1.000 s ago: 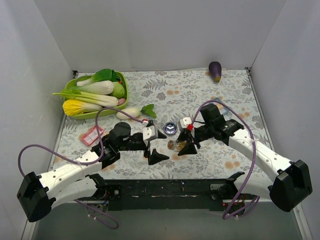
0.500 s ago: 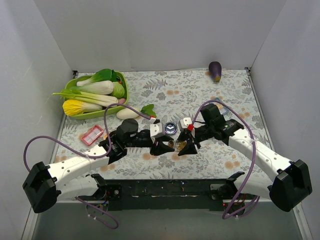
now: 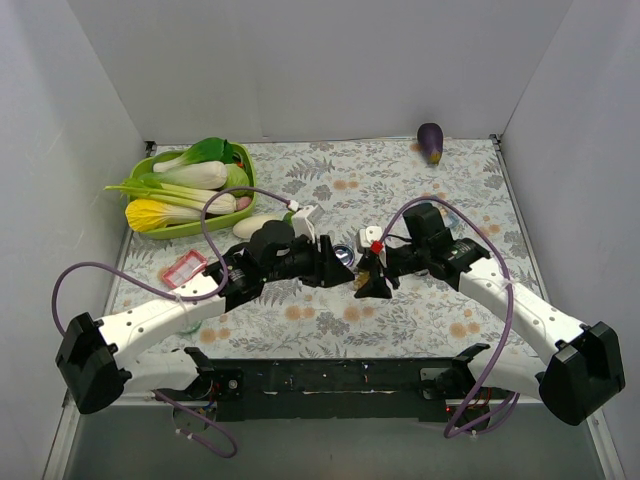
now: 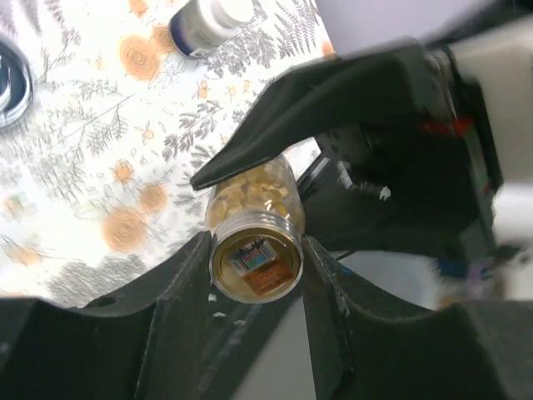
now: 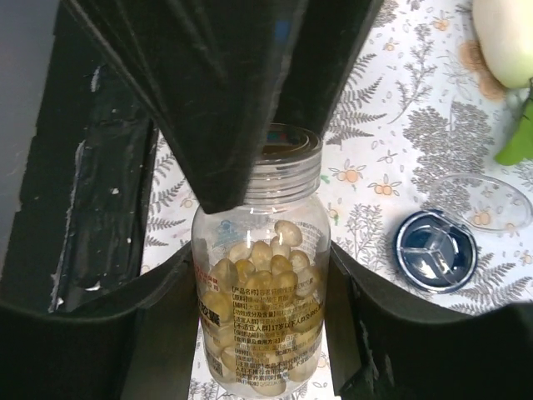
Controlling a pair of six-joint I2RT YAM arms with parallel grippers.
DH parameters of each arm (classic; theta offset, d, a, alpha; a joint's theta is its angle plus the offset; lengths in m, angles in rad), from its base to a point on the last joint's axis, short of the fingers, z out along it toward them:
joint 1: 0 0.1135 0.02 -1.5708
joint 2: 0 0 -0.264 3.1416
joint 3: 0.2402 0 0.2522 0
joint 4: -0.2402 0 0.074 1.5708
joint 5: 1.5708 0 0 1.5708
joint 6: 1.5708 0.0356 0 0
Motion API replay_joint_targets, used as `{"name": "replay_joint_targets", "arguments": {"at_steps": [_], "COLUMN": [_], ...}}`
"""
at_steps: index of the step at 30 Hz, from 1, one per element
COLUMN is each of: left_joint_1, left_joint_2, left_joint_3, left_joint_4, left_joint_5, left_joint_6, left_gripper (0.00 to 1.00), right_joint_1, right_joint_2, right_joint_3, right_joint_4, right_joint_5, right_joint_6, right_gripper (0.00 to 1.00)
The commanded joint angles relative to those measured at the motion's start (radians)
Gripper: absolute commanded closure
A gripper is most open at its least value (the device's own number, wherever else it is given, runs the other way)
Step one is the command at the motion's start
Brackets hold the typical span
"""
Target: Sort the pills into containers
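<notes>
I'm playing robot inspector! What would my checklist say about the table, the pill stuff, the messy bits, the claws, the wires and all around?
Surface: table covered by a flowery cloth.
Job's things: pill bottle holding yellowish pills, between both grippers; round dark blue container with compartments and pink tray on the cloth.
Clutter: green basket piled with vegetables; eggplant at the far edge; white radish beside the basket; white bottle lying on its side.
Grippers: right gripper grips the pill bottle's body; left gripper has a finger on each side of its neck.
Cables: purple cables loop from both arms.
Surroundings: plain pale walls on three sides.
</notes>
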Motion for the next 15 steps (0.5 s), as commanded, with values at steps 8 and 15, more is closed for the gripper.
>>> {"name": "replay_joint_targets", "arguments": {"at_steps": [8,15], "left_joint_1": [0.000,0.003], "left_joint_2": [0.009,-0.153], "left_joint_3": [0.087,-0.019], "left_joint_4": [-0.116,-0.090], "left_joint_5": [-0.096,-0.018], "left_joint_6": [-0.827,-0.438], "left_gripper": [0.33,0.02], "right_joint_1": [-0.015,-0.030], "right_joint_2": [-0.019,-0.036], "right_joint_3": [-0.012,-0.028], "right_joint_4": [0.069,0.077], "right_joint_5": [0.099,0.049], "right_joint_6": [0.091,0.100], "right_gripper": [0.99,0.99]}}
